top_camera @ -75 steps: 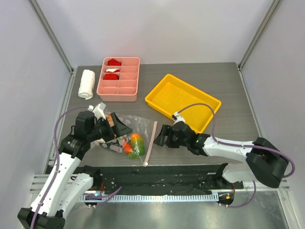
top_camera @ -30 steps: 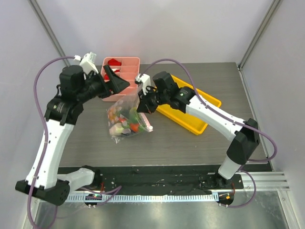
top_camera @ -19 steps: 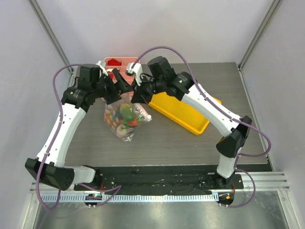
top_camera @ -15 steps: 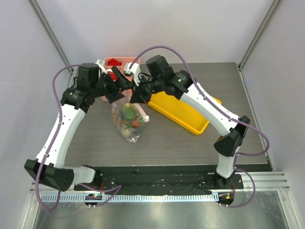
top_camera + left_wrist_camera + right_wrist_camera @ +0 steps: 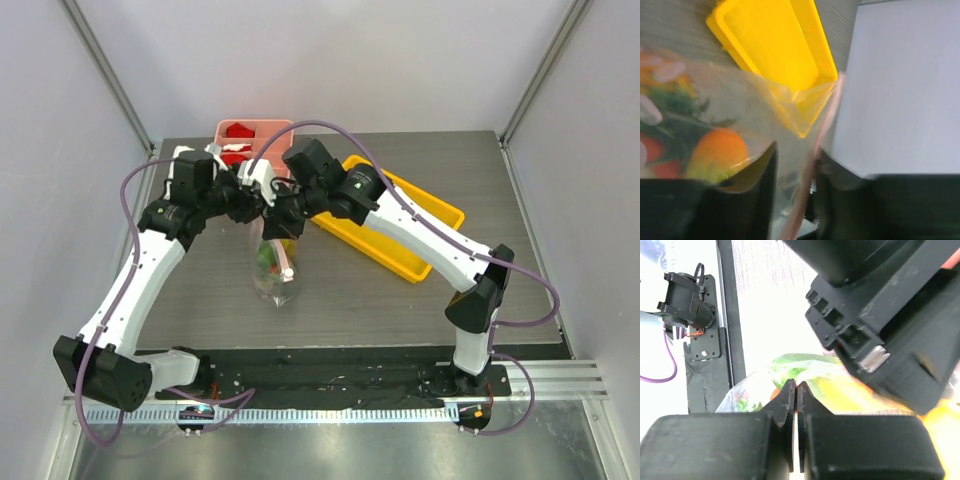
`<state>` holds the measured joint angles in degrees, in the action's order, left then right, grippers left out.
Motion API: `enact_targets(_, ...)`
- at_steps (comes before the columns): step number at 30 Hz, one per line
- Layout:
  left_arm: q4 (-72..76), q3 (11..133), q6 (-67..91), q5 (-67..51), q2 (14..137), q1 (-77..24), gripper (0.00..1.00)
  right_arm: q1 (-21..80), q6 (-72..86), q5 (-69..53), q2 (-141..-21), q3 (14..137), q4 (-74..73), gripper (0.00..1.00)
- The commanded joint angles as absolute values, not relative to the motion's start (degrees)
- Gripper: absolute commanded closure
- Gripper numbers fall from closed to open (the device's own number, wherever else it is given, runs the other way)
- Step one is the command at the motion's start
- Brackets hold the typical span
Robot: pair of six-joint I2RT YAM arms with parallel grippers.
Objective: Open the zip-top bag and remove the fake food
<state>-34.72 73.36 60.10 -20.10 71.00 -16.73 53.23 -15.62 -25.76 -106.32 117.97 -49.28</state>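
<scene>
zip-top bag (image 5: 276, 272): lifted from lying flat, now hangs narrow just left of the yellow tray (image 5: 405, 228) | left gripper (image 5: 252, 199): moved in beside right gripper (image 5: 272, 213), jaws narrowing around the bag's top edge

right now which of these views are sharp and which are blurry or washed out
Top external: evenly lit and sharp, the zip-top bag reads clearly. Left wrist: soft focus, the fake food smeared behind plastic, the left fingers dark blurs, the yellow tray crisper. Right wrist: the table blown out to near white, the right fingers dark but sharp-edged.
</scene>
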Motion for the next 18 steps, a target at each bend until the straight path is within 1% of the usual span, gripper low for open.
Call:
enact_targets(1, -32.43, 74.18, 57.04, -16.71, 68.21, -16.61, 0.83, 53.70, -14.60, -23.21, -101.25, 116.12, -44.49, 0.86)
enact_targets(2, -32.69, 74.09, 56.87, -14.35, 67.42, -16.61, 0.92, 53.70, -11.46, -21.64, -100.38, 114.36, -42.91, 0.77)
enact_targets(3, -32.87, 73.57, 56.87, -13.46, 66.72, -16.61, 1.00, 53.70, -10.21, -21.19, -98.28, 112.26, -41.41, 0.77)
enact_targets(4, -31.57, 72.87, 57.30, -12.84, 64.88, -16.61, 1.00, 53.70, -8.98, -21.27, -96.61, 106.84, -36.96, 0.77)
enact_targets(5, -30.60, 71.90, 57.65, -11.35, 63.91, -16.61, 1.00, 53.70, -6.88, -20.92, -95.03, 103.92, -34.22, 0.77)
enact_targets(6, -30.76, 71.37, 58.53, -9.95, 63.20, -16.61, 1.00, 53.61, -5.29, -19.53, -92.49, 101.28, -31.58, 0.76)
enact_targets(7, -32.76, 71.28, 60.10, -7.76, 62.32, -16.61, 1.00, 53.70, -3.53, -17.16, -91.42, 97.94, -28.51, 0.71)
enact_targets(8, -34.26, 71.37, 61.16, -3.91, 60.92, -16.61, 1.00, 53.61, -1.51, -8.79, -90.36, 96.43, -27.35, 0.59)
enact_targets(9, -35.23, 71.37, 61.95, -1.95, 60.13, -16.61, 1.00, 53.61, 2.94, -5.57, -88.87, 94.68, -26.46, 0.49)
enact_targets(11, -38.47, 71.80, 64.59, 1.39, 58.11, -16.61, 1.00, 53.53, 6.05, -2.91, -82.91, 85.99, -21.91, 0.27)
enact_targets(12, -39.19, 71.89, 65.21, 3.23, 57.40, -16.61, 1.00, 53.61, 8.76, -3.07, -80.36, 77.26, -19.10, 0.22)
enact_targets(13, -39.72, 71.98, 66.00, 3.77, 56.87, -16.61, 1.00, 53.61, 10.01, -3.42, -74.50, 72.64, -11.76, 0.16)
enact_targets(14, -40.34, 71.81, 67.14, 4.48, 55.65, -16.61, 1.00, 53.70, 10.72, -3.95, -71.66, 68.16, -7.86, 0.15)
enact_targets(15, -40.43, 71.72, 67.84, 4.92, 55.03, -16.61, 1.00, 53.70, 12.03, -3.87, -69.11, 59.59, -0.34, 0.13)
enact_targets(16, -40.34, 71.02, 68.46, 5.18, 54.41, -16.61, 1.00, 53.70, 12.65, -4.04, -63.77, 55.50, 5.04, 0.09)
enact_targets(17, -40.17, 70.67, 69.68, 5.36, 53.19, -16.61, 1.00, 53.70, 12.92, -4.57, -61.89, 51.98, 8.93, 0.10)
enact_targets(18, -39.73, 70.23, 70.31, 5.27, 52.65, -16.61, 1.00, 53.79, 14.14, -6.31, -59.96, 45.59, 17.32, 0.09)
